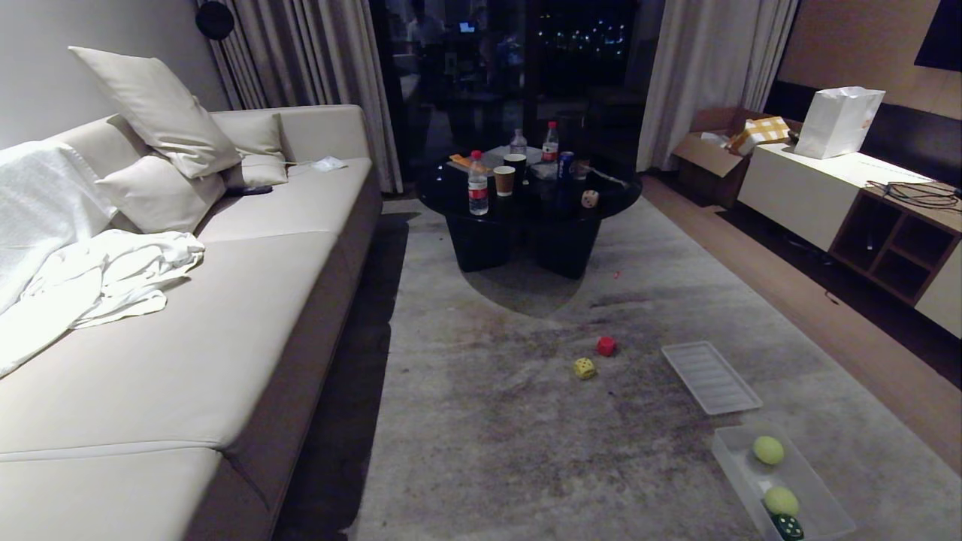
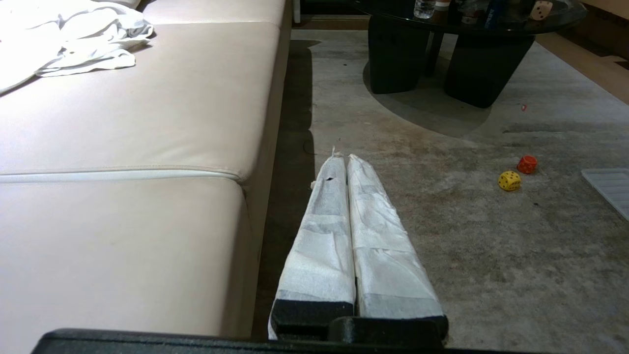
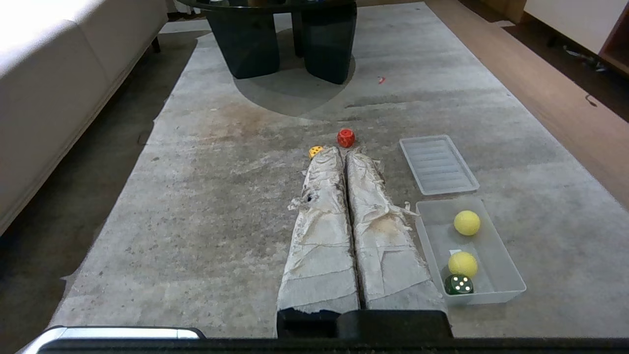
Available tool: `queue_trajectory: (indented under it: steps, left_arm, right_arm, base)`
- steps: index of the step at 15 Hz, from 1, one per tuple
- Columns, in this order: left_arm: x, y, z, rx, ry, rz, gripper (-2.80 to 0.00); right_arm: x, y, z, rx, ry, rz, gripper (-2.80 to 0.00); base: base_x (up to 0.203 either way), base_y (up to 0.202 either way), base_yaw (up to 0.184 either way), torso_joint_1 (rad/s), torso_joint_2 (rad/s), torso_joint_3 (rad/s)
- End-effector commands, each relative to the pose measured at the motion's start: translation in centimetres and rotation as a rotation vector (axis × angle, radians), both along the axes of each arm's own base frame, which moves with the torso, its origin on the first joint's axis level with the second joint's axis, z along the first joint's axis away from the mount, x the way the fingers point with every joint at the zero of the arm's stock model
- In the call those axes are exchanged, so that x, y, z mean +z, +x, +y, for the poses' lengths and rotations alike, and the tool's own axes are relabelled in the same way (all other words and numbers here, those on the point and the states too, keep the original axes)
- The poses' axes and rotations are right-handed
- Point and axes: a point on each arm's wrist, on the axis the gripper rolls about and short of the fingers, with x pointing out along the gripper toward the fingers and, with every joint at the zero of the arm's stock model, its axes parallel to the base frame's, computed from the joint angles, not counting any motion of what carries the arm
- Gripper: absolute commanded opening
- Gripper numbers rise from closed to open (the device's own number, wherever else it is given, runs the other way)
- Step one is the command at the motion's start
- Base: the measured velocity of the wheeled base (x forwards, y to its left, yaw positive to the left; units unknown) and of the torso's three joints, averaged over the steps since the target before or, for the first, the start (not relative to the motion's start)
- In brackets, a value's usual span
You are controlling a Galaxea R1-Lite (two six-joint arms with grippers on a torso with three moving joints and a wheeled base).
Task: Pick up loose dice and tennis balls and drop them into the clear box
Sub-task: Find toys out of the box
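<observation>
Left hand [image 2: 347,158]: padded fingers pressed together, holding nothing, hanging over the rug's sofa-side edge; parked, not at work.
Yellow die [image 1: 585,368]: loose on the rug's middle, well apart from the box; not yet collected.
Red die [image 1: 606,346]: just beside the yellow one, a little nearer the desk; also left to do.
Beige die [image 1: 590,199]: sitting on the dark round desk [image 1: 451,197] near its front right edge, among bottles and cups; probably the last to fetch, though it shows small from here.
Right hand [image 3: 344,152]: fingers closed flat against each other, empty, its tips pointing at the two loose dice.
Ribbed lid [image 1: 710,378]: flat on the rug, just beyond the box.
Clear box [image 1: 733,451]: near the rug's near right corner, lidless.
Tennis balls [image 1: 768,450]: both already inside the box.
Dark green die [image 1: 787,527]: in the box's near end, touching the closer ball.
Progress: three in, three left by my judgement.
</observation>
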Motion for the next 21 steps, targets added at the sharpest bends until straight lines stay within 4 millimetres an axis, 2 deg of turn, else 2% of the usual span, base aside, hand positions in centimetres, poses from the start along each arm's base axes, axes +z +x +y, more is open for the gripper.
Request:
queue_trajectory:
  steps: [1, 21]
  left_arm:
    - [-0.04, 0.02, 0.0, 0.001, 0.0, 0.003, -2.8]
    - [-0.02, 0.02, -0.04, -0.016, 0.018, 0.002, -2.8]
  right_arm:
    - [-0.3, 0.07, 0.0, 0.0, 0.001, 0.009, -2.8]
    - [-0.3, 0.07, 0.0, 0.0, 0.0, 0.009, -2.8]
  base:
    - [0.0, 0.0, 0.0, 0.0, 0.0, 0.0]
    - [0.0, 0.0, 0.0, 0.0, 0.0, 0.0]
